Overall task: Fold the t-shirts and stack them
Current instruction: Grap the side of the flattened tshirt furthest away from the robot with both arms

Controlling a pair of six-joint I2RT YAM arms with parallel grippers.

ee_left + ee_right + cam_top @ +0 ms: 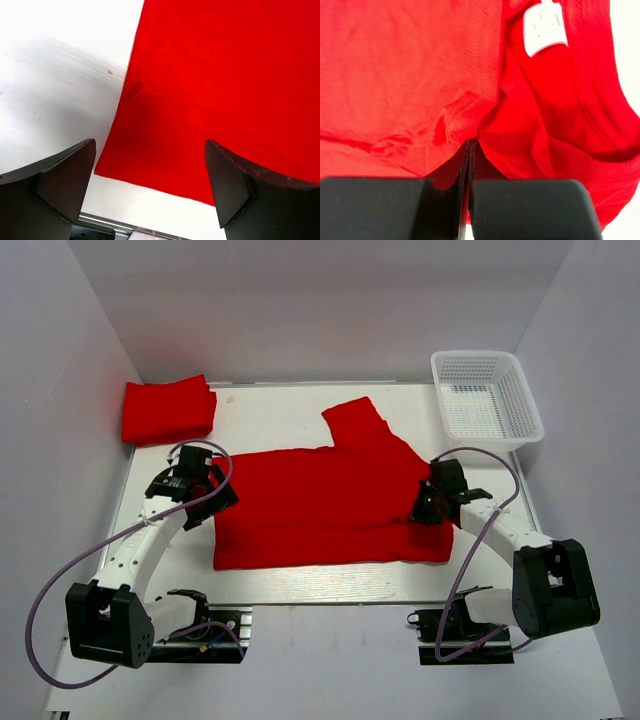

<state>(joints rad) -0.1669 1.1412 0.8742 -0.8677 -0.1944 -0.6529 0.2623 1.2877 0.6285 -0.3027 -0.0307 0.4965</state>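
Observation:
A red t-shirt lies partly folded across the middle of the table, one sleeve pointing to the back. A second red t-shirt lies folded at the back left corner. My left gripper is open at the shirt's left edge, and the left wrist view shows the shirt's corner between its spread fingers, untouched. My right gripper is shut on the shirt's right edge, and the right wrist view shows the cloth pinched beside the neck opening, with a white label in sight.
A white mesh basket stands at the back right corner. White walls close in the table on the left, back and right. Bare white table shows behind the shirt and along the front edge.

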